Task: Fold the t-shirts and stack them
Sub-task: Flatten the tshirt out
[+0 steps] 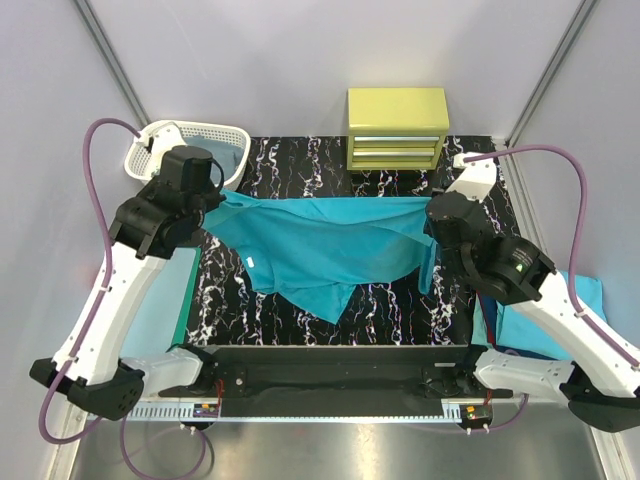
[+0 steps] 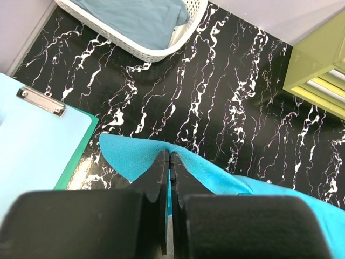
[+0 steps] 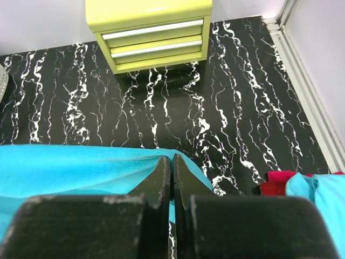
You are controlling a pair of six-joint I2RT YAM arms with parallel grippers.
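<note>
A teal-turquoise t-shirt [image 1: 320, 250] hangs stretched between my two grippers over the black marbled table [image 1: 400, 310], its lower part drooping to a point near the middle. My left gripper [image 1: 222, 200] is shut on its left edge; in the left wrist view the cloth [image 2: 129, 159] runs between the closed jaws of the left gripper [image 2: 168, 156]. On the right edge my right gripper [image 1: 432, 212] is shut too, and the right wrist view shows the cloth [image 3: 70, 167] pinched at the right gripper [image 3: 172, 159]. A lighter turquoise shirt [image 1: 545, 325] and a red one [image 3: 277, 182] lie at the right.
A white basket [image 1: 158, 140] holding a grey-blue cloth [image 2: 140, 21] stands at the back left. A yellow-green drawer box [image 1: 397, 128] sits at the back centre. A mint-green clipboard [image 2: 38, 140] lies at the left edge. Grey walls enclose the table.
</note>
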